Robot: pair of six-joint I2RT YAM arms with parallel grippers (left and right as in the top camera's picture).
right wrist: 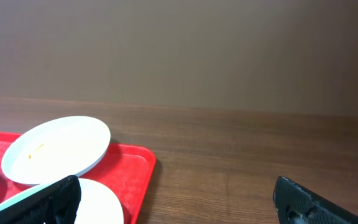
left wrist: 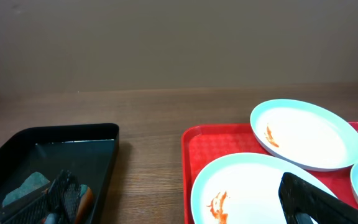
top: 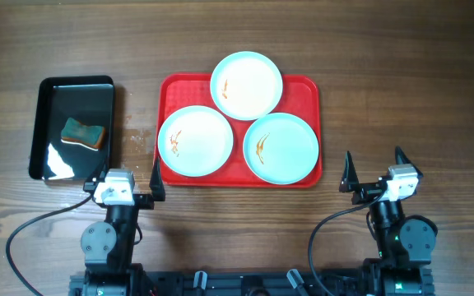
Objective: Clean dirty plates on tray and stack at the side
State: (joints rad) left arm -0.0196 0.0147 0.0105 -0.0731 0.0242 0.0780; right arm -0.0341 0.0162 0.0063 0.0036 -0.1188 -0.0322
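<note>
A brown wooden counter (top: 385, 66) fills the overhead view. At its centre lies the red tray (top: 176, 89), the largest thing on it. At the left of the frame, well apart from it, is a smaller glossy black tray (top: 76, 94).

Three pale plates sit on the red tray in a triangle, rims very close; whether they touch I cannot tell. The upper plate (top: 246, 85) sits at the top centre of the tray and overhangs its far rim. The lower-left plate (top: 195, 141) and the lower-right plate (top: 281, 148) fill the near half. Each carries a small orange-brown smear on its left part.

A teal and orange sponge (top: 84, 134) lies in the lower half of the black tray.

At the bottom left, the left gripper (top: 124, 173) hangs between the two trays with its fingers spread wide, holding nothing. At the bottom right, the right gripper (top: 374, 164) hangs over bare counter beside the red tray's lower right corner, also spread wide and empty.
</note>
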